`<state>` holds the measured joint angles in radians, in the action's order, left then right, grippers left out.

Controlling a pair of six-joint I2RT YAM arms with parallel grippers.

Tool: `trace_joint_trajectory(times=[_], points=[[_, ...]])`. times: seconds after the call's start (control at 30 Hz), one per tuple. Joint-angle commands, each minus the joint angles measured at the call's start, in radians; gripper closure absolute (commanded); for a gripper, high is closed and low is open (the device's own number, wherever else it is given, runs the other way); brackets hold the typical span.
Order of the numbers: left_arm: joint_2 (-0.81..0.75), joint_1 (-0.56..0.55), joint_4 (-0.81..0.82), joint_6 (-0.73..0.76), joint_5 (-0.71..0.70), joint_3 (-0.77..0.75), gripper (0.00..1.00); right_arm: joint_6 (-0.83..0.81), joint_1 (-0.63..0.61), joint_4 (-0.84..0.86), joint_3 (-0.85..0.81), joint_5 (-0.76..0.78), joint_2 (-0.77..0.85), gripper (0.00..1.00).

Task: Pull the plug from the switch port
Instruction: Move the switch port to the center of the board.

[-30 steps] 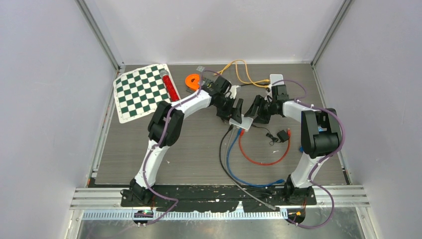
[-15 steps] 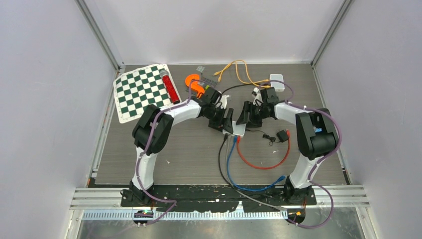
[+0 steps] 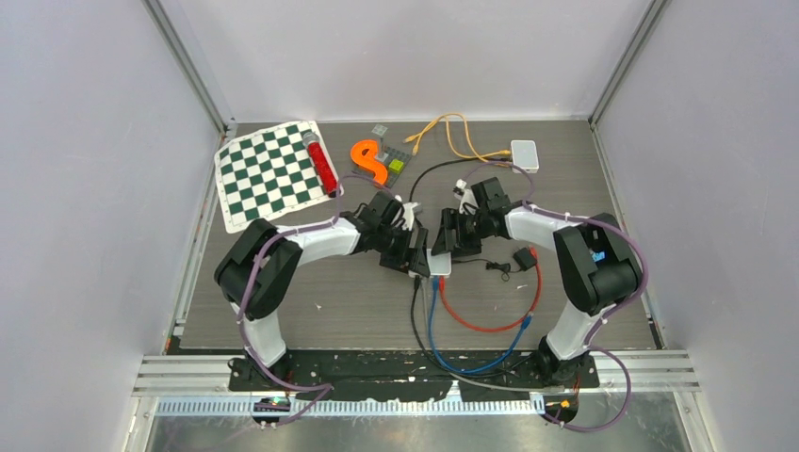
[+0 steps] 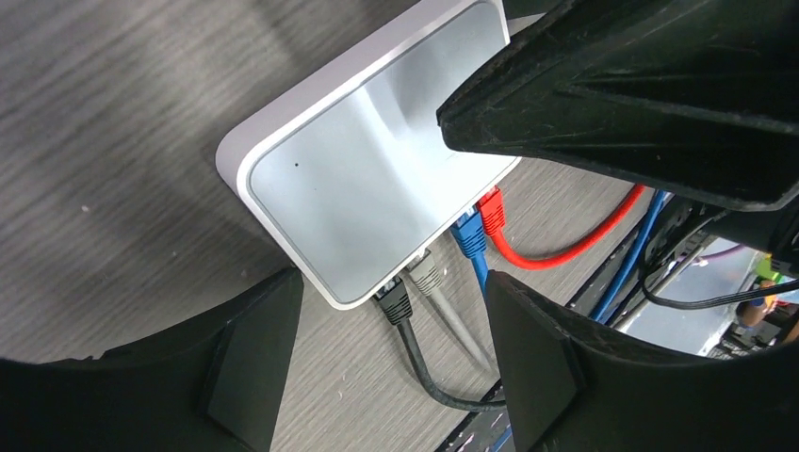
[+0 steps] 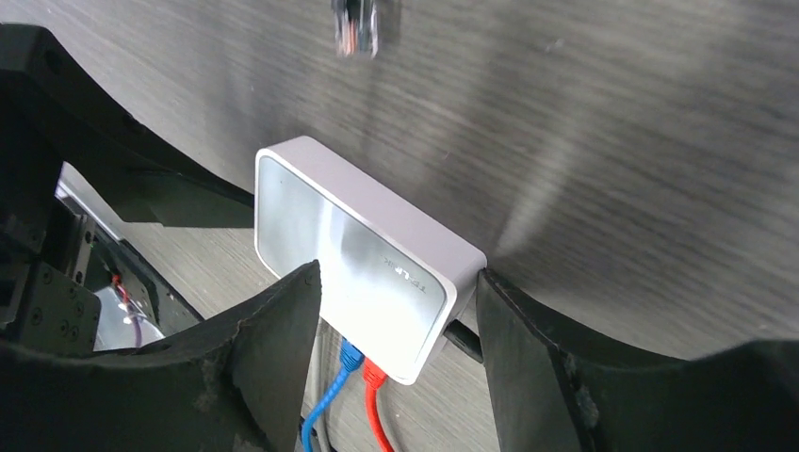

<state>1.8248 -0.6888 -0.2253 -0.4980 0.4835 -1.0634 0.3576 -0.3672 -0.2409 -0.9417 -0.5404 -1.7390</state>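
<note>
The white switch (image 3: 439, 263) lies mid-table with four plugs in its near side: black (image 4: 398, 299), grey (image 4: 429, 276), blue (image 4: 468, 235) and red (image 4: 491, 209). My right gripper (image 5: 396, 292) straddles the switch's (image 5: 363, 250) end, one finger against it and the other over its top, without gripping it; in the top view this gripper (image 3: 450, 243) sits just behind the switch. My left gripper (image 4: 391, 320) hovers over the plug side with its fingers wide apart. The black and grey cables run between them, untouched. In the top view the left gripper (image 3: 415, 254) is at the switch's left.
Red (image 3: 490, 325), blue (image 3: 471, 363) and black (image 3: 415, 311) cables loop toward the near edge. A black adapter (image 3: 523, 257) lies right of the switch, with a loose plug (image 5: 358, 26) to its left. A chessboard (image 3: 269, 172), red tube (image 3: 322, 162), orange piece (image 3: 369, 160), yellow cable (image 3: 452, 132) and white box (image 3: 524, 153) sit farther back.
Both arms have drawn back toward the near edge and slightly left, and the switch has come along between the two grippers. The cable loops have bunched closer to the bases.
</note>
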Motion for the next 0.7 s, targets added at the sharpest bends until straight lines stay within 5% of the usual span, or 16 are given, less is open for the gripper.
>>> trace_joint_trajectory(times=[0.0,0.37,0.57,0.67], points=[[-0.068,-0.026,0.048,0.002,-0.077,0.047,0.25,-0.043,-0.034,-0.079,0.003,0.038,0.077,0.31],[-0.295,-0.028,-0.058,0.100,-0.262,0.074,0.13,-0.145,0.012,-0.173,-0.060,0.395,0.452,0.12],[-0.441,-0.026,-0.066,0.135,-0.361,0.108,0.01,0.099,0.065,-0.218,0.098,0.848,0.667,0.03],[-0.501,-0.026,-0.063,0.150,-0.402,0.124,0.00,0.207,0.147,-0.241,0.173,0.867,0.712,0.05]])
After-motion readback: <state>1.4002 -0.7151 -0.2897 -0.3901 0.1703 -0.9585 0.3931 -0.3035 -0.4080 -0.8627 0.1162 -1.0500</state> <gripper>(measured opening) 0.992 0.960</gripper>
